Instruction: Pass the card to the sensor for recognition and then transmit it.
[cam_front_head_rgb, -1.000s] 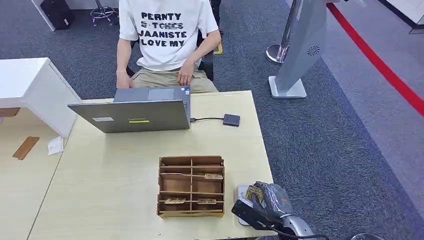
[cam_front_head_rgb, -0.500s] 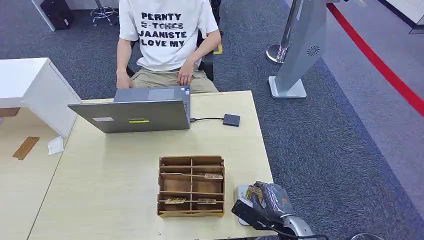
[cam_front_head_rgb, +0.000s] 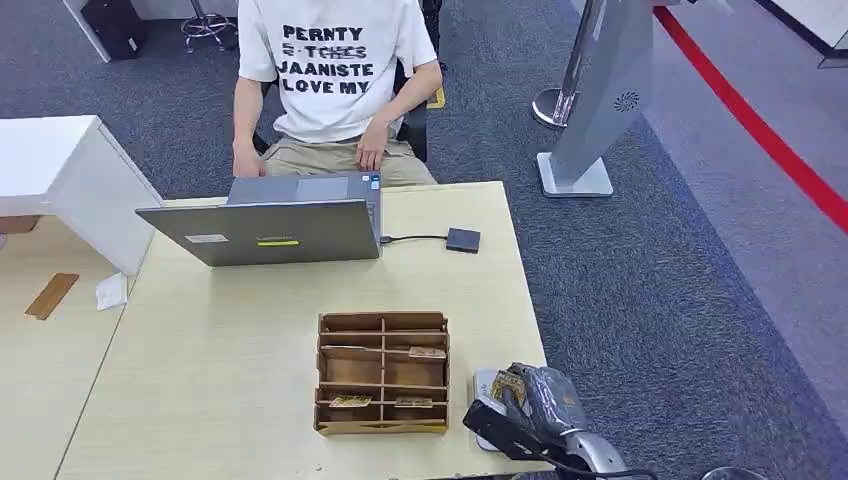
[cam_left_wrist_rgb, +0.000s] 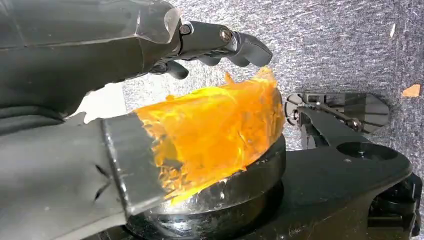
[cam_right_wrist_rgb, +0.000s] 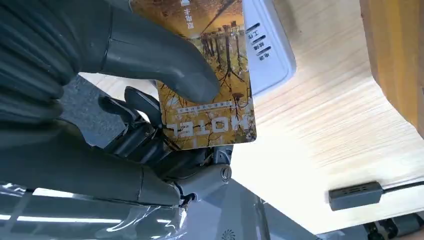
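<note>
My right hand (cam_front_head_rgb: 528, 408) is at the table's front right corner and pinches a yellow-brown hotel card (cam_front_head_rgb: 507, 384). In the right wrist view the thumb presses the card (cam_right_wrist_rgb: 220, 117) against the fingers behind it, and part of the card lies over the white sensor (cam_right_wrist_rgb: 267, 50). The sensor (cam_front_head_rgb: 482, 385) lies flat on the table just right of the wooden card box (cam_front_head_rgb: 383, 372). Whether the card touches the sensor I cannot tell. My left hand (cam_left_wrist_rgb: 100, 60) hangs over grey carpet with fingers apart and nothing in it.
The wooden box has several compartments, some with cards inside. A grey laptop (cam_front_head_rgb: 270, 230) stands at the table's far side with a person (cam_front_head_rgb: 335, 80) seated behind it. A small black hub (cam_front_head_rgb: 462, 240) on a cable lies right of the laptop. A grey stand (cam_front_head_rgb: 600, 100) rises on the carpet at right.
</note>
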